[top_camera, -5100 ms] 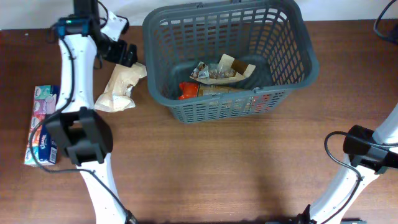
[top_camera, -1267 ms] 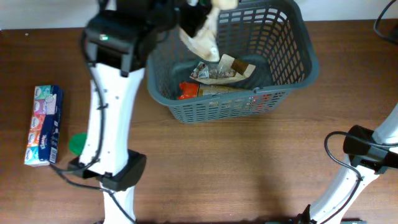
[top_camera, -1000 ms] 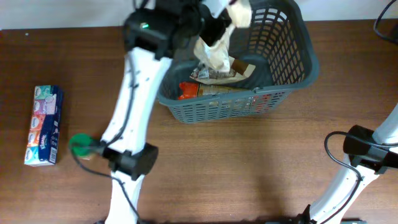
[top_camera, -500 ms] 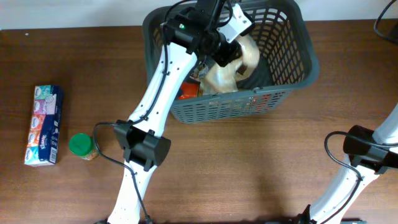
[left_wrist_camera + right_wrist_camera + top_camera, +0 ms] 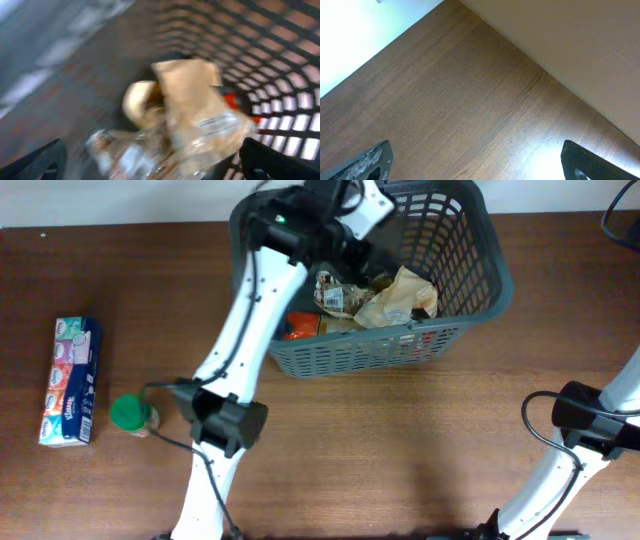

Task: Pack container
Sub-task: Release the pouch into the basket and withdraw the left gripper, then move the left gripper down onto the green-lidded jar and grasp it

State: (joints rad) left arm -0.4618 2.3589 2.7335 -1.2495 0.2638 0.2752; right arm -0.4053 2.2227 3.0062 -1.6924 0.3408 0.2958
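The container point(image 5: 480, 275) sits far centre, a paper bag point(image 5: 400, 295) lying inside. The left gripper point(image 5: 157, 161) hangs over it, spread and empty; it should rise straight clear of the rim before seeking the jar point(image 5: 127, 414). The right gripper point(image 5: 475, 162) is spread too.

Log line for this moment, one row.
left hand open over container | paper bag inside | right hand open, empty | tissue pack, green-lidded jar on table
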